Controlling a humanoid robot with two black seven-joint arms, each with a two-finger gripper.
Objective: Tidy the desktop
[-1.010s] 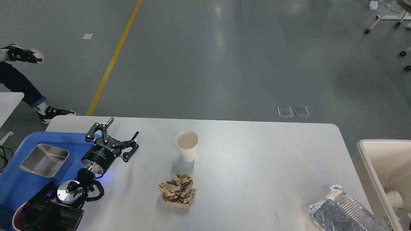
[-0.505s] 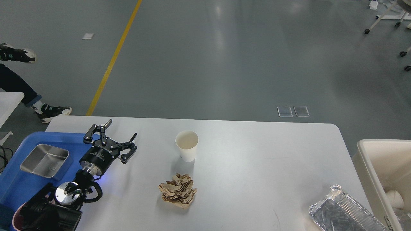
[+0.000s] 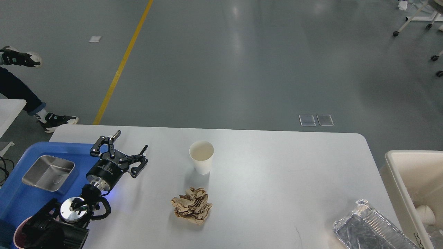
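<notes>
With its jaws spread wide and empty over the table (image 3: 277,166) beside the blue tray (image 3: 20,197), the left gripper (image 3: 129,141) seems between pickups; next it likely reaches right for the paper cup (image 3: 201,157) or crumpled paper (image 3: 191,204).

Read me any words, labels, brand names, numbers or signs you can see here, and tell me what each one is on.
Nothing here reads clearly.
Left hand: white lettering on its black round body, too small and blurred to read.
Paper cup: no print visible.
Foil tray: no print visible.
Steel pan in the blue tray: none visible.
</notes>
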